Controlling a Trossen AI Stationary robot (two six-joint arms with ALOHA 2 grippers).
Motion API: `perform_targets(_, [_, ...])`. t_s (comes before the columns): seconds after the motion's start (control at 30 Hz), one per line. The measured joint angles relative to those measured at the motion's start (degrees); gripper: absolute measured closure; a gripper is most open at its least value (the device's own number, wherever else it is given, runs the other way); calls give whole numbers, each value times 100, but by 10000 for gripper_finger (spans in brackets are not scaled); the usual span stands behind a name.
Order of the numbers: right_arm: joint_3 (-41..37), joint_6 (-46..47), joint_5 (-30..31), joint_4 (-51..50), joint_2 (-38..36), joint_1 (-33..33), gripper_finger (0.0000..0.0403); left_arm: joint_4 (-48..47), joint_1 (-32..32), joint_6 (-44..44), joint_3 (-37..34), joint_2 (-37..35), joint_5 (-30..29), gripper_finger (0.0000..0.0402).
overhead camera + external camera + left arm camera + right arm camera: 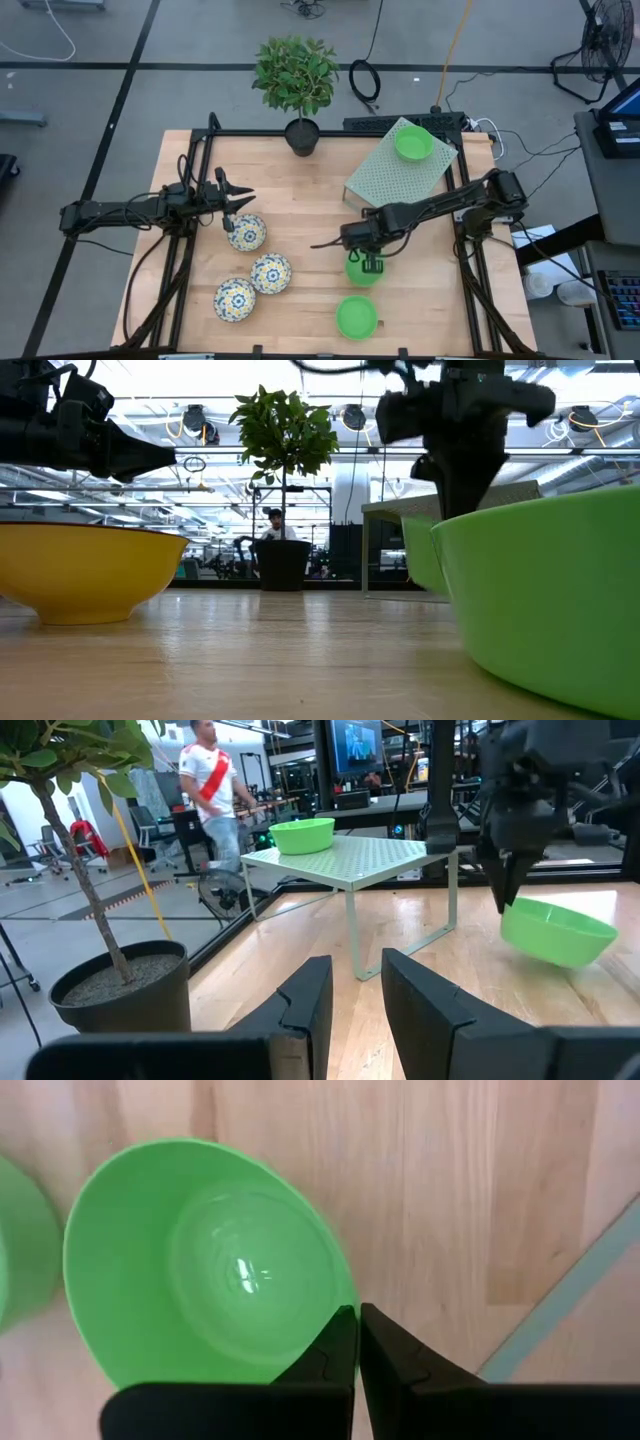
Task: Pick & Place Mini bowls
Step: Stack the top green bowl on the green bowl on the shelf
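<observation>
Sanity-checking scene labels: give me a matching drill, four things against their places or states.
1 right claw
2 left claw
3 plant pot
4 perforated stand

A at the table's far edge
B carries the far green bowl
C shut on the tilted green bowl's rim
D open, near a floral bowl

Pairs: 1-C, 2-D, 3-A, 4-B

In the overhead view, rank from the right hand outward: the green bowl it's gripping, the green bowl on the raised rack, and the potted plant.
1. Plain green plastic bowl, gripped by the right hand.
2. Green bowl on the pale perforated rack, toward the table's far right.
3. Leafy plant in a black pot, far edge, centre.
</observation>
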Motion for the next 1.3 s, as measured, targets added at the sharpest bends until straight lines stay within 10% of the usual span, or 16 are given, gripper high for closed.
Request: perform_targets(1.3, [9, -914, -24, 634, -2385, -1087, 403, -2, 0, 0, 0, 0, 0, 309])
